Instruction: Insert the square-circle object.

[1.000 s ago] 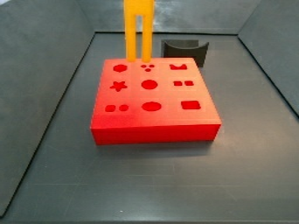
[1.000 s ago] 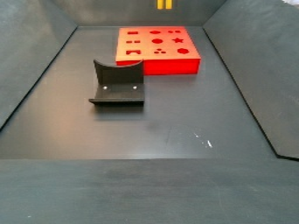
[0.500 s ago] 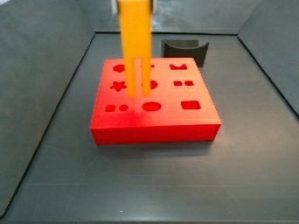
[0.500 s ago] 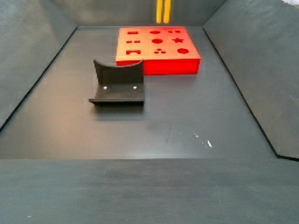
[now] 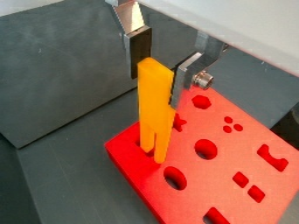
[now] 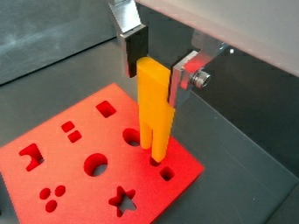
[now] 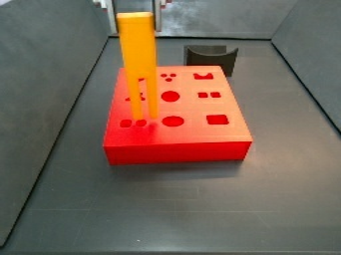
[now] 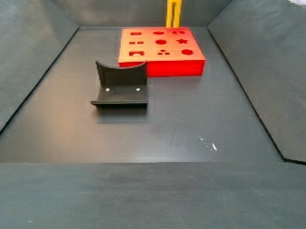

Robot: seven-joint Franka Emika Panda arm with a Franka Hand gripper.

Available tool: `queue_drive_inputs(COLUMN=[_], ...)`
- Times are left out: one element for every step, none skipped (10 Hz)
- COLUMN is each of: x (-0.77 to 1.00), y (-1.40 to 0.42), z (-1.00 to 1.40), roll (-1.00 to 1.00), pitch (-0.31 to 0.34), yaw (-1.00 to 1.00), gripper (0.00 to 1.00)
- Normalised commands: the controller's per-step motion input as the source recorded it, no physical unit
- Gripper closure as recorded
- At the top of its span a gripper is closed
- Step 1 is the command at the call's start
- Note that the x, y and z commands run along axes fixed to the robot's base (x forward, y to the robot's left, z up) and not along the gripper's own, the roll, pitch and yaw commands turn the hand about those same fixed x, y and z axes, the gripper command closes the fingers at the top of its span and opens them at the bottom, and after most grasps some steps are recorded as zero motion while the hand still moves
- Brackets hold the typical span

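Observation:
The square-circle object [image 7: 136,60] is a tall orange-yellow block with two prongs at its lower end. It hangs upright over the left part of the red block [image 7: 193,134], prong tips close above the holes there. I cannot tell whether they touch. My gripper [image 5: 160,66] is shut on the object's top end, which shows in both wrist views [image 6: 160,66]. One finger [image 6: 184,77] presses its side. In a side view the object [image 8: 174,12] shows at the frame's top edge behind the red block [image 8: 162,55].
A dark grey curved block [image 8: 120,85] stands on the dark floor, apart from the red block; it also shows behind the red block [image 7: 210,58]. Sloped grey walls [image 7: 54,110] enclose the floor on all sides.
The object has moved from the far edge of the red block across to its near left part, and it hangs lower. The red block and the grey block have not moved.

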Motion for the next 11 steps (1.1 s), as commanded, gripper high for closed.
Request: queue_drive_inputs(x=[-0.18,-0.17,-0.15,-0.15,-0.08,0.00,0.02,0.12,0.10,0.12,0.13], y=[0.00,0.00,0.00,0.00,0.00,0.00,-0.02,-0.07,-0.11,-0.14,-0.02], z=[-0.10,-0.13,-0.20,-0.20,-0.14,-0.07,-0.07,-0.11,-0.09,-0.11,-0.26], roll=[0.07,0.02,0.00,0.00,0.00,0.00,0.00,0.00,0.00,0.00,0.00], pitch=[0.010,0.000,0.000,0.000,0.000,0.000,0.000,0.000,0.000,0.000,-0.023], yaw=[-0.20,-0.19,-0.21,-0.21,-0.16,-0.03,0.00,0.03,0.05,0.00,0.02], gripper=[1.00,1.00,1.00,1.00,1.00,1.00,1.00,1.00,1.00,1.00,1.00])
